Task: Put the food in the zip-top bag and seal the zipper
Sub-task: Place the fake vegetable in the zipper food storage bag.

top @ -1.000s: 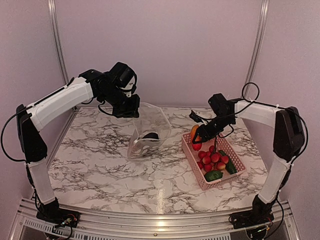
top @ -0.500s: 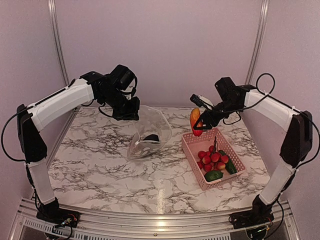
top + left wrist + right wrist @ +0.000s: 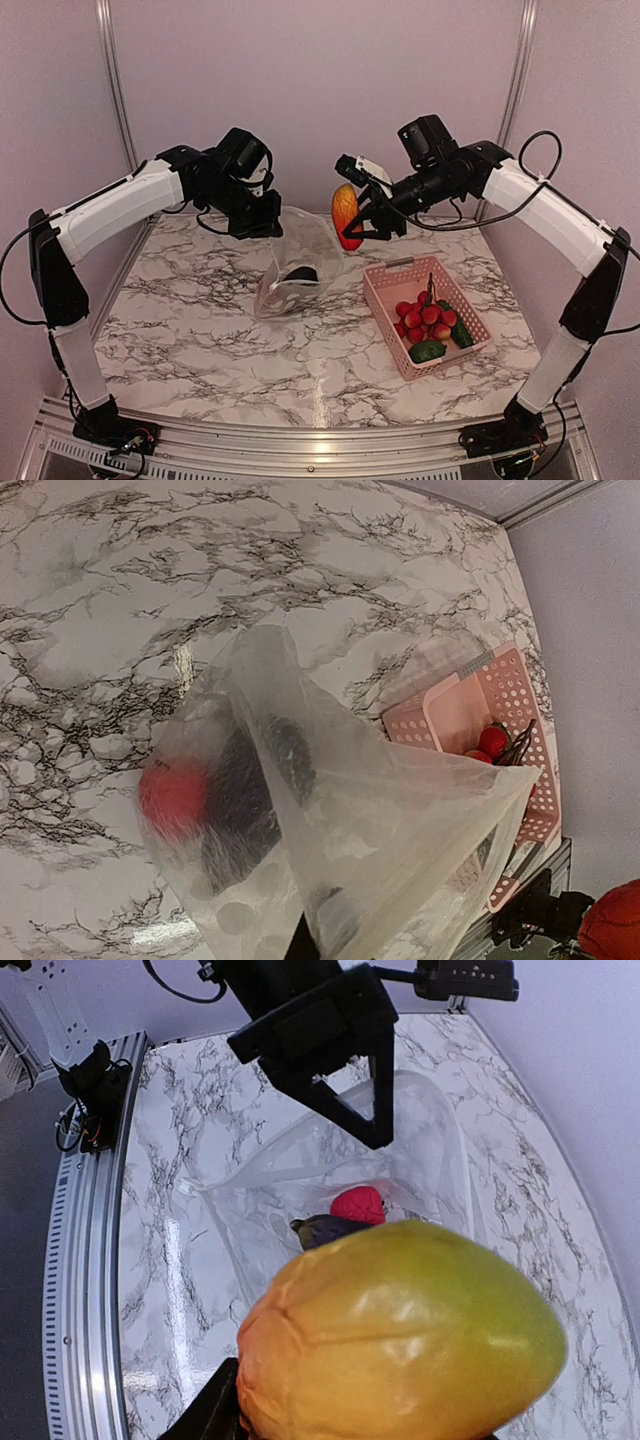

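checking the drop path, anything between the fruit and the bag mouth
Nothing visible. The fruit in the right gripper hangs just right of the bag, whose mouth the left gripper holds open; only air lies between.

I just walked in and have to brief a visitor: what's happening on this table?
Two robot arms are bagging toy food. The left gripper pinches the clear bag by its mouth edge, holding it open. The right gripper carries an orange-and-green fruit in the air beside the opening. An eggplant and a red fruit lie in the bag; berries and green vegetables sit in the pink basket.
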Available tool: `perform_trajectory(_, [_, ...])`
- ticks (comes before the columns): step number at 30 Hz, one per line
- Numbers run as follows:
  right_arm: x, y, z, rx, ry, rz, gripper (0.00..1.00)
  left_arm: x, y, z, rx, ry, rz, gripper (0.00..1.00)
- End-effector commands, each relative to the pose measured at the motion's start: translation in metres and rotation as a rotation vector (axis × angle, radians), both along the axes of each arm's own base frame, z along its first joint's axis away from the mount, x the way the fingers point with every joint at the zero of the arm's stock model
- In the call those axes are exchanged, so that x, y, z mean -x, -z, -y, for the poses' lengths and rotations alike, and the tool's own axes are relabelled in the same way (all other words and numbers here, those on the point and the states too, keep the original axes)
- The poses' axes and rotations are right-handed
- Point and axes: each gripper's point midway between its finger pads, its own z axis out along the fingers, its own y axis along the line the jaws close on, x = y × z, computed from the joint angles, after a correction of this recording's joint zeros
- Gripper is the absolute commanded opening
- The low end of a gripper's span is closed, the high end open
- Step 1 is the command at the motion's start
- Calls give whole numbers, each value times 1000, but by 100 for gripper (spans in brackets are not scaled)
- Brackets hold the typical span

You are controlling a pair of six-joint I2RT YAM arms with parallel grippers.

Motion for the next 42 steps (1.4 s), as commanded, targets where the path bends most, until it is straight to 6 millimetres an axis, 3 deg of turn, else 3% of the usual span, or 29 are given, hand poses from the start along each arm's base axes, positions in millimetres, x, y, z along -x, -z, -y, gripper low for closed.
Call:
perform_trajectory(1, [2, -10, -26, -8, -50, 71, 33, 4, -15, 4, 58, 14, 22, 0])
perform_trajectory(14, [-23, 23, -67, -7, -41, -4, 35, 6, -30, 14, 121, 44, 28, 0])
perform_trajectory(22, [-25, 54, -69, 46, -23, -50, 39, 5, -30, 17, 128, 53, 23, 0])
perform_trajectory(28, [-21, 68, -66, 88, -26, -67, 59, 4, -29, 18, 129, 59, 25, 0])
perform_trajectory(33, [-17, 59, -58, 113, -42, -28, 73, 4, -30, 18, 132, 66, 26, 0])
perform_trajectory(36, [0, 51, -46, 138, -129, 23, 70, 5, -29, 18, 132, 73, 23, 0])
perform_trajectory(39, [25, 47, -34, 152, -253, 59, 58, 6, -29, 18, 129, 84, 25, 0])
perform_trajectory(42, [34, 56, -27, 183, -301, 92, 55, 8, -29, 18, 132, 101, 24, 0])
